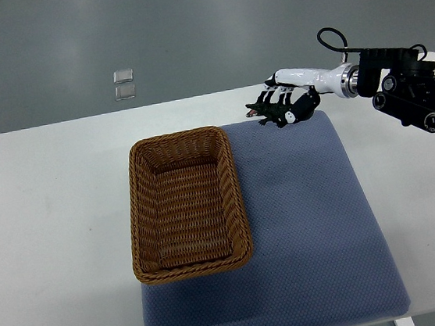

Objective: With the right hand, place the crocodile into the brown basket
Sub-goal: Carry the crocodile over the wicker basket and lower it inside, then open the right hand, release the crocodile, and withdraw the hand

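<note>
Reaching in from the picture's right edge, the right arm [410, 90] stretches over the far right part of the white tabletop [52, 229]. Its white and black robot hand, the right robot hand [296, 95], sits above the far edge of a blue-grey mat [312, 231], with the fingers curled around a small dark green crocodile [263, 111]. The toy's snout pokes out to the left of the fingers, toward the far right corner of the basket. Whether the toy touches the mat or is lifted clear of it cannot be told from this steep view.

The brown basket [138, 211], a rectangular wicker one, stands on the left part of the mat with its left side along the mat's left edge. Nothing lies inside it. The crocodile is outside the basket, beyond its far right corner and a little apart from the rim.

Beyond the tabletop, on the grey floor [187, 33], lie two small clear squares [123, 83], one just behind the other.
</note>
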Robot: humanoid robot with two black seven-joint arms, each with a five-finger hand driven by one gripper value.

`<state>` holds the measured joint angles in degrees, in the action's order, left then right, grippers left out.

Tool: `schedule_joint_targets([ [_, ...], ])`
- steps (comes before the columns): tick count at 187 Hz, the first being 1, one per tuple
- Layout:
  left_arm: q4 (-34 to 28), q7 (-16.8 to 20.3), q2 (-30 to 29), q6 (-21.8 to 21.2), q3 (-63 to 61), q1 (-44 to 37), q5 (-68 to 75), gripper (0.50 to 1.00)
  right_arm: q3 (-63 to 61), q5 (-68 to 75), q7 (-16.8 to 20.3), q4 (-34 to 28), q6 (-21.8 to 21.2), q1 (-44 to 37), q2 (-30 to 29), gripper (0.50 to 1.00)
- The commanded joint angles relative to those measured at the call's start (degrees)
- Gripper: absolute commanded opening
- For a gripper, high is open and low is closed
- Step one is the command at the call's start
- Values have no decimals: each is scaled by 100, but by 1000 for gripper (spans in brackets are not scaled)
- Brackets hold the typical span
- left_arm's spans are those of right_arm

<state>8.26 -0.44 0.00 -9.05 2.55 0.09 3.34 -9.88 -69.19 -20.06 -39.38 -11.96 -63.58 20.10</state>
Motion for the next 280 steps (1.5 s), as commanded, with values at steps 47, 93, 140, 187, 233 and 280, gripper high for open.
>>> schedule_joint_targets([
  [47, 0, 8, 0, 0, 0, 0, 0, 1000, 4, -16, -437, -1002, 71, -261, -77, 500],
  [93, 0, 0, 0, 0, 0, 0, 0, 1000, 135, -288, -437, -1186, 405, -436, -700, 500],
  [140, -8, 0, 0, 0, 0, 0, 0, 1000, 601, -1035, -411, -1160, 835, -436, -1351, 500],
  [187, 0, 0, 0, 0, 0, 0, 0, 1000, 1322, -1053, -393, -984, 1345, -384, -1685, 500],
  [233, 0, 0, 0, 0, 0, 0, 0, 1000, 1313, -1044, -367, -940, 1380, -331, -1790, 576],
  [280, 0, 0, 0, 0, 0, 0, 0, 1000, 1217, -912, -376, -940, 1319, -331, -1676, 915],
])
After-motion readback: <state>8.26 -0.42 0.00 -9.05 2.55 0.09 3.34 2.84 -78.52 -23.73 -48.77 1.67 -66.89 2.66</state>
